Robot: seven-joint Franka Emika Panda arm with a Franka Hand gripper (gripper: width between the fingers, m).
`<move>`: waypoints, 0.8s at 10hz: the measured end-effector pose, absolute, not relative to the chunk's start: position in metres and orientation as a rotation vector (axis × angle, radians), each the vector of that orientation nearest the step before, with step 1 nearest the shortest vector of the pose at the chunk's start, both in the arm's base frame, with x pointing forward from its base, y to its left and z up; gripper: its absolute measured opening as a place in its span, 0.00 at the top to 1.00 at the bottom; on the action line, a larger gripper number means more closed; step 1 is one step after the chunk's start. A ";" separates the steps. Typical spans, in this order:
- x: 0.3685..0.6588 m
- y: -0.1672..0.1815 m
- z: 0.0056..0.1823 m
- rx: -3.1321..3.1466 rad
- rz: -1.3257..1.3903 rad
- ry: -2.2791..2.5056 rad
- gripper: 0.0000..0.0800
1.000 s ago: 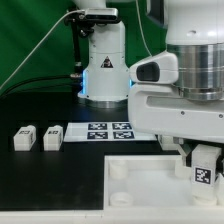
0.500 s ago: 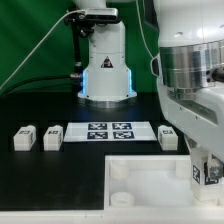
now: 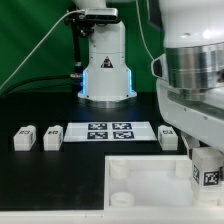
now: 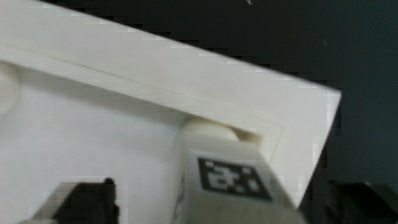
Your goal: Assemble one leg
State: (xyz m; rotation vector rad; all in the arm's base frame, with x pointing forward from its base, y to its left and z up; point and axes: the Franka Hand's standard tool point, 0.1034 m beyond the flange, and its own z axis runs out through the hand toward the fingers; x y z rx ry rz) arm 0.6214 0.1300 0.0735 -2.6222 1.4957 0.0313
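Leg (image 4: 228,172) upright at panel (image 4: 98,120) corner, between spread claw (image 4: 222,198) fingers, untouched.

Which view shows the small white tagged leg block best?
Wrist view: the small white plastic leg block is close, tag plain, at the large white square panel's corner socket. The exterior view shows it small, near its right edge under the arm.

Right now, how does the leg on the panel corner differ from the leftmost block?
The leg stands upright on the white panel, at its corner socket; the leftmost block lies on the black table, apart from the panel. The leg sits at the exterior view's right, the block far left. Both are small, white and tagged.
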 end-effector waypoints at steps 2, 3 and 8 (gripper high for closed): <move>0.621 0.130 0.074 -2.792 0.002 1.172 0.20; 0.621 0.129 0.074 -2.844 -0.006 1.040 0.19; 0.638 0.109 0.080 -3.069 -0.084 -0.058 0.19</move>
